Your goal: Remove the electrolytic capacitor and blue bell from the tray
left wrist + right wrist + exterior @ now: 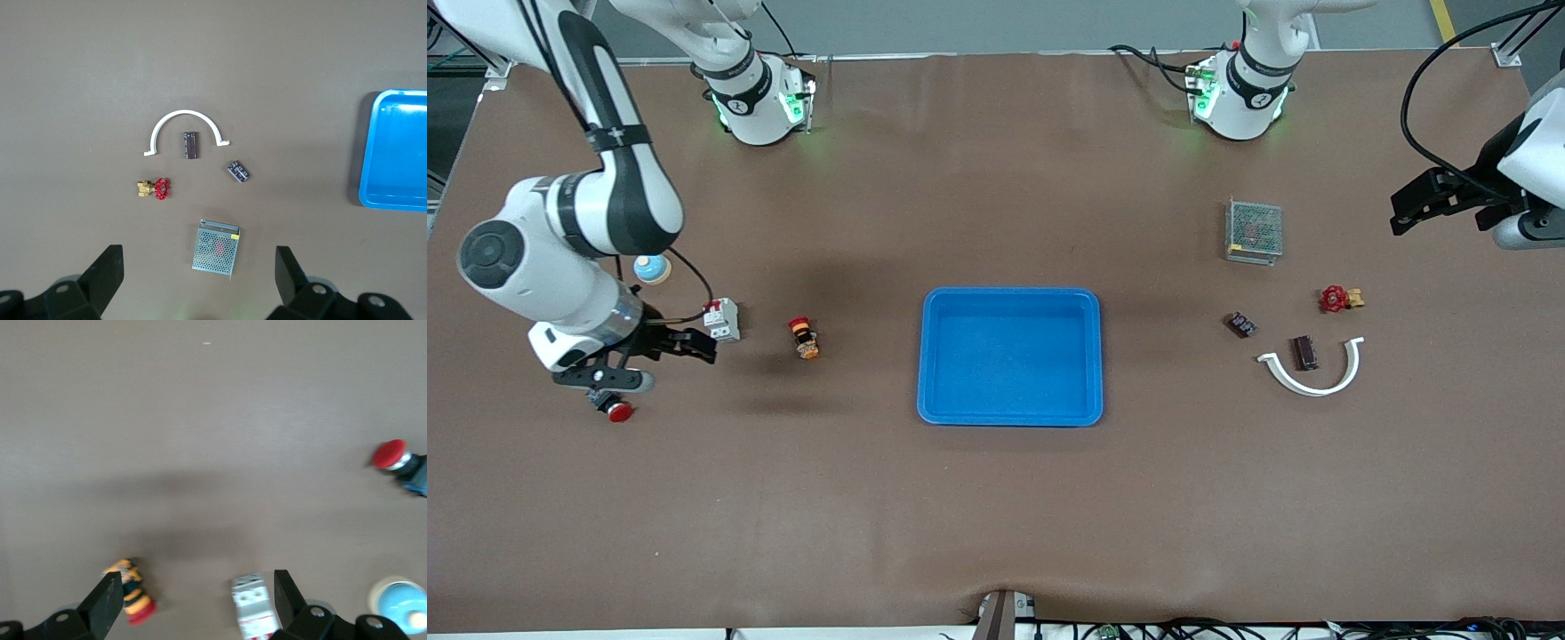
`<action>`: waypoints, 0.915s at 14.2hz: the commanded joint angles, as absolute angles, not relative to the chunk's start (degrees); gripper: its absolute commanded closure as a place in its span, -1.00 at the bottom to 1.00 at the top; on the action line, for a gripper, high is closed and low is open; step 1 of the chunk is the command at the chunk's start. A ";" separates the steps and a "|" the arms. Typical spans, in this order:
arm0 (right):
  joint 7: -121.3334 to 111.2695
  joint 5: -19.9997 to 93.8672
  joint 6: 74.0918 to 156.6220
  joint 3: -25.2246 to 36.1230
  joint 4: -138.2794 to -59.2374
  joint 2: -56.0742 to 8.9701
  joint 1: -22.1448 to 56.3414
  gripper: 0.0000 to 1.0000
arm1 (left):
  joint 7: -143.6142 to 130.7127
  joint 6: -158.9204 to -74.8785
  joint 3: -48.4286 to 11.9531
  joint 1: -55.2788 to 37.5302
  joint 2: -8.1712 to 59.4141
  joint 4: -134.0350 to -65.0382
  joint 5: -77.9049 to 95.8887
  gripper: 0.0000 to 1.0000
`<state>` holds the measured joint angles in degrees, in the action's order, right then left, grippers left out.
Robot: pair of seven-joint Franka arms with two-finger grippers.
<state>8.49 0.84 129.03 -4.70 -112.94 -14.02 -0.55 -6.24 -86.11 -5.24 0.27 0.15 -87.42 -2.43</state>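
Observation:
The bell [652, 268], a blue dome on a cream base, sits at the right arm's end of the table, partly hidden by that arm; it also shows as the bell [400, 603]. Two small dark parts lie at the left arm's end: one [1240, 324] [238, 171] stands free, the other [1304, 352] [191, 145] lies inside a white arc. I cannot tell which is the capacitor. My right gripper [698, 345] [197, 600] hangs open and empty beside a white breaker. My left gripper [1405, 209] [198, 277] is open and empty, high over the left arm's end.
A blue tray [929, 356] lies mid-table. Near the dark parts are a mesh metal box [1254, 231], a red-handled valve [1336, 299] and the white arc [1312, 387]. By the right gripper are the white breaker [723, 320], an orange-and-black striped object with a red end [804, 338] and a red push button [615, 409].

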 commanded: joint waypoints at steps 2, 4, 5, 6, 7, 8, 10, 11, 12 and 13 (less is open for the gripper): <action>9.05 0.18 128.23 -4.04 -109.26 -19.23 0.18 -1.00 | -6.59 -88.07 -5.45 0.44 -0.79 -89.47 -1.49 -1.00; 6.09 0.18 128.14 -3.78 -107.50 -20.91 -0.61 -1.00 | -6.59 -88.07 -5.54 0.44 -0.79 -89.47 -1.49 -1.00; 3.11 0.26 128.06 -3.78 -106.62 -21.61 -1.49 -1.00 | -6.68 -88.07 -5.97 0.35 -0.88 -89.39 -1.49 -1.00; 0.99 0.26 128.06 -3.78 -106.18 -22.49 -2.19 -1.00 | -6.68 -88.07 -6.59 0.53 -0.97 -89.38 -1.49 -1.00; -0.51 0.18 127.97 -3.78 -105.65 -22.85 -2.72 -1.00 | -6.68 -87.98 -6.59 0.61 -0.97 -89.38 -1.49 -1.00; -1.92 0.18 127.27 -3.52 -105.21 -22.94 -3.33 -1.00 | -6.68 -87.89 -6.68 0.62 -0.97 -89.38 -1.49 -1.00; -2.46 0.18 123.16 -3.43 -102.41 -22.94 -5.00 -1.00 | -6.68 -87.72 -6.59 0.70 -0.97 -89.39 -1.49 -1.00; -2.55 0.09 119.39 -3.43 -99.61 -22.85 -5.18 -1.00 | -6.68 -87.71 -6.68 0.62 -0.97 -89.38 -1.49 -1.00; -2.64 0.09 114.05 -3.43 -95.93 -22.85 -5.71 -1.00 | -6.68 -87.63 -6.68 0.62 -0.97 -89.30 -1.49 -1.00; -2.98 0.09 108.51 -3.43 -91.80 -22.85 -5.80 -1.00 | -6.68 -87.63 -6.59 0.62 -0.97 -89.30 -1.49 -1.00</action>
